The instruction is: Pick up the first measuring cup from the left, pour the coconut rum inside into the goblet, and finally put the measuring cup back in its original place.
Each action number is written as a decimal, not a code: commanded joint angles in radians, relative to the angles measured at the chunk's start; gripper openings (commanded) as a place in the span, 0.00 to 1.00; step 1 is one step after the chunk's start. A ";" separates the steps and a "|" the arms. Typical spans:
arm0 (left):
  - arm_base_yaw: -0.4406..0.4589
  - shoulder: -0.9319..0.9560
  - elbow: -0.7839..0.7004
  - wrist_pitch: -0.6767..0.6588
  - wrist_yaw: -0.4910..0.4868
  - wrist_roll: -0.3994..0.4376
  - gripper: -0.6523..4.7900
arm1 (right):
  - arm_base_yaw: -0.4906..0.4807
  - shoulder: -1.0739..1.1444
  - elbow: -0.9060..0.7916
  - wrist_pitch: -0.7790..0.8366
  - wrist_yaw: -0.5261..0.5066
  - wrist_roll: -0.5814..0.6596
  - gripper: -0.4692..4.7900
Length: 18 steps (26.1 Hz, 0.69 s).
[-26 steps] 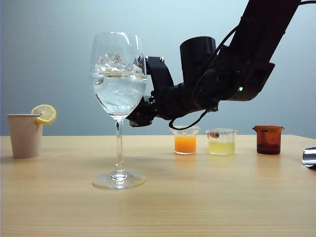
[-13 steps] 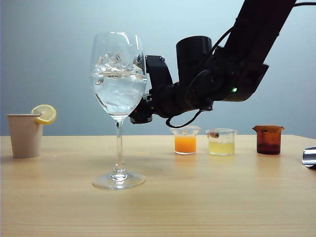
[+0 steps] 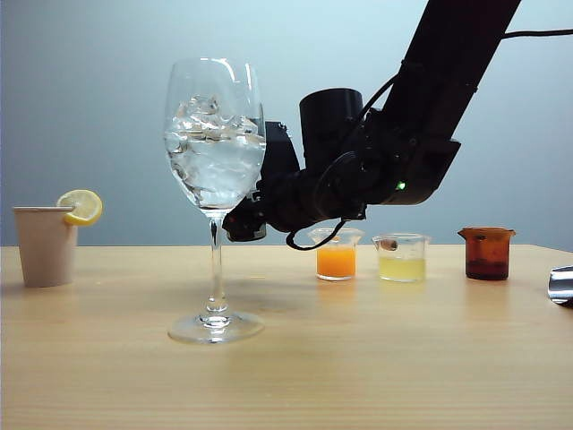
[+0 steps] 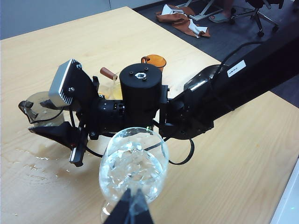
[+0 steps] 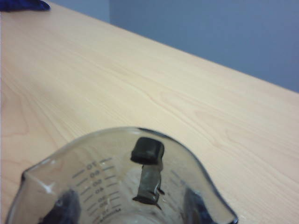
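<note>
The goblet (image 3: 215,161) stands on the wooden table with ice and clear liquid in its bowl; in the left wrist view the goblet (image 4: 133,163) is seen from above. My right gripper (image 3: 243,220) reaches in low behind the bowl, which hides the cup it carries from the exterior view. The smoky first measuring cup (image 4: 41,108) sits between the right gripper's (image 4: 41,119) fingers, beyond the goblet and off to its side. Up close, the measuring cup (image 5: 121,182) shows its graduation lines, and the right gripper (image 5: 128,212) is shut on it. I cannot make out any coconut rum in it. My left gripper (image 4: 133,210) hovers shut, short of the goblet.
A paper cup with a lemon slice (image 3: 45,244) stands at the left. Behind the goblet are an orange-filled cup (image 3: 337,260), a pale yellow one (image 3: 402,262) and an amber cup (image 3: 486,255). A metal object (image 3: 561,284) pokes in at the right edge. Spilt drops (image 4: 32,163) wet the table.
The right arm has swung left and down, bringing its gripper lower behind the goblet's bowl. The goblet and the other cups have not moved.
</note>
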 commanded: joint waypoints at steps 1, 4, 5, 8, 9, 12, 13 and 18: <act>0.002 -0.002 0.004 0.012 0.007 0.003 0.11 | 0.008 0.003 0.013 0.024 0.048 0.008 0.16; 0.002 -0.002 0.004 0.012 0.007 0.003 0.11 | 0.006 0.007 0.014 0.019 0.050 0.011 0.16; 0.001 -0.002 0.004 0.012 0.007 0.003 0.11 | 0.006 0.011 0.014 0.019 0.050 0.011 0.16; 0.002 -0.002 0.004 0.012 0.007 0.003 0.11 | 0.007 0.019 0.014 0.014 0.050 0.012 0.16; 0.002 -0.002 0.004 0.012 0.007 0.003 0.11 | 0.007 0.020 0.014 0.004 0.050 0.012 0.16; 0.002 -0.002 0.004 0.012 0.007 0.003 0.11 | 0.007 0.028 0.016 -0.003 0.050 0.013 0.16; 0.002 -0.002 0.004 0.012 0.007 0.003 0.11 | 0.007 0.032 0.017 -0.002 0.050 0.013 0.16; 0.002 -0.002 0.004 0.012 0.007 0.003 0.11 | 0.007 0.048 0.018 0.003 0.060 0.025 0.16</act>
